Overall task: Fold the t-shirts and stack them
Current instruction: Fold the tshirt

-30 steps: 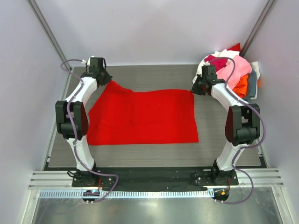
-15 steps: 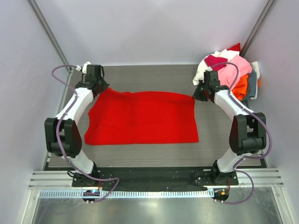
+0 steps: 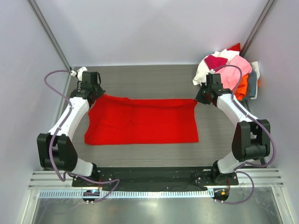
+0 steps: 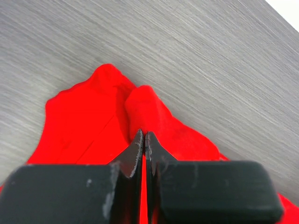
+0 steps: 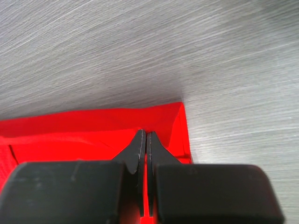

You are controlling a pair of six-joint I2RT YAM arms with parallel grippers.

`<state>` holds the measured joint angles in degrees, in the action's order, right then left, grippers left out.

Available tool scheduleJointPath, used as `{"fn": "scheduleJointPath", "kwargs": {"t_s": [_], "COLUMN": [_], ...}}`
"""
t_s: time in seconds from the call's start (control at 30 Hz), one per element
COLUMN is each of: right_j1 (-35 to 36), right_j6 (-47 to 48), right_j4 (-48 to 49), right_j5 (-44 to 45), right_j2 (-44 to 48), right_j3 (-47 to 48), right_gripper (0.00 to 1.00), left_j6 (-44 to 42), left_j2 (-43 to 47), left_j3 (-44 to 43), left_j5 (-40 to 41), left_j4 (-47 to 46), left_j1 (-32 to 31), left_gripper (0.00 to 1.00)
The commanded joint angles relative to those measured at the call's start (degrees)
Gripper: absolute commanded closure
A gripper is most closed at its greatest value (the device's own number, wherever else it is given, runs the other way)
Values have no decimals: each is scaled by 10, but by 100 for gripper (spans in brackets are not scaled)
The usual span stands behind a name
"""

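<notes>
Seen from above, a red t-shirt is spread across the table, its far corners pinched by the left gripper and the right gripper. Other t-shirts are heaped at the far right. A fold is judged to be in hand, and the far edge would next need carrying evenly toward the near hem. At the left wrist, jaws are shown clamped on bunched cloth. At the right wrist, a doubled-over edge is revealed, also seen from overhead.
</notes>
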<state>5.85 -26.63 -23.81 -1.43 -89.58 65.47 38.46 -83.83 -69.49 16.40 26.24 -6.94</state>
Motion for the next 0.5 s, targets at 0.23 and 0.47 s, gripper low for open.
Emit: {"fn": "scheduleJointPath", "kwargs": {"t_s": [0.23,0.47], "right_j1": [-7,-8], "right_j6": [13,11], "right_j4": [-9,-10], "right_j5": [12,13], "right_j2": [51,60], "right_j3": [-18,-34], "right_gripper": [99,99], "left_j6": [-22,-24], "left_j2": [84,121], "left_j3": [23,54], "left_j5": [30,35], "left_j4": [31,48], "left_j1": [-6,-10], "left_gripper": [100,100]}}
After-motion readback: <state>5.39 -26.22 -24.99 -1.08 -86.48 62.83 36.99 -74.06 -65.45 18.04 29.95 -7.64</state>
